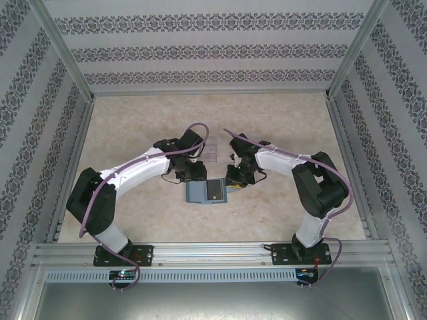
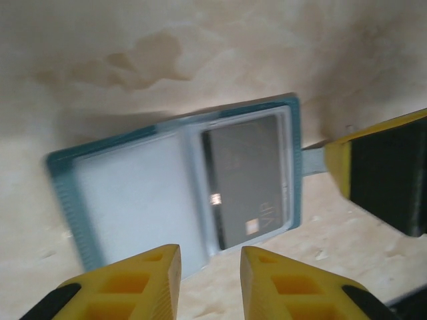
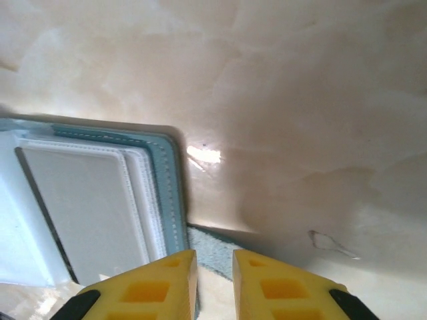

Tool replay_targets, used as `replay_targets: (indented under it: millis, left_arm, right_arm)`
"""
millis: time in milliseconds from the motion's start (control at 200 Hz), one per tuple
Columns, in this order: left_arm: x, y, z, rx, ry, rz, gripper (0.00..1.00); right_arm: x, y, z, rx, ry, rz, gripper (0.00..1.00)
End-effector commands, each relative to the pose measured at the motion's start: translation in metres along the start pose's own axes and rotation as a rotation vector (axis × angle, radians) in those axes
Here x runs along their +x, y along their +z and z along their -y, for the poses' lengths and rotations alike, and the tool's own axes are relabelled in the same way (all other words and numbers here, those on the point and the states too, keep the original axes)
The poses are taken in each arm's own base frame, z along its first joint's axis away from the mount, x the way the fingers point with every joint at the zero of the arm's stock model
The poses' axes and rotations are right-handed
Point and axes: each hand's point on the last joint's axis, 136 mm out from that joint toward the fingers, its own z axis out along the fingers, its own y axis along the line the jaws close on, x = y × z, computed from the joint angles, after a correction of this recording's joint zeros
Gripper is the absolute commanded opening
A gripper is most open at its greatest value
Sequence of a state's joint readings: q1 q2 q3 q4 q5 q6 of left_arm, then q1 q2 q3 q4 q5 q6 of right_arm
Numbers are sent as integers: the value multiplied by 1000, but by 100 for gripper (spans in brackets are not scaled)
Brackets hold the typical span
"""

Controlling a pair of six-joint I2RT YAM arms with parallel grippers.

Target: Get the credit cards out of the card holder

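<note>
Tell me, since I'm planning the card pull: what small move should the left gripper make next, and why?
Probably ease the left gripper down onto the near edge of the dark card. The card holder lies open with the card seated in its pocket, the left jaws stand slightly apart just short of it, and the right gripper straddles the strap tab, seemingly to steady it.

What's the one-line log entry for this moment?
card holder: lying open | dark card: in its pocket | left claw: open, empty | right claw: at strap tab, grip unclear
</note>
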State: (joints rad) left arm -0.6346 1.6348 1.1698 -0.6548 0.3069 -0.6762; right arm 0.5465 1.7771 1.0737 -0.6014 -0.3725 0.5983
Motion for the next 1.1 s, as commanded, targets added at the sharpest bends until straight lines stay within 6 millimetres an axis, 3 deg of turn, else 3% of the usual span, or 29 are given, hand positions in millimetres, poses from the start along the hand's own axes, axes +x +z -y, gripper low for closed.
replay_targets:
  millis: [0, 485, 784, 1094]
  left_arm:
    - [-11, 12, 26, 189, -57, 15, 28]
    - [11, 56, 10, 226, -145, -108, 19]
    - [15, 63, 4, 214, -152, -127, 19]
    - [21, 65, -18, 95, -127, -131, 19]
  right_arm:
    - [0, -6, -17, -61, -1, 16, 23]
    - [1, 12, -28, -99, 6, -20, 23]
    - [2, 22, -24, -90, 14, -38, 23]
    - [4, 31, -10, -19, 15, -55, 23]
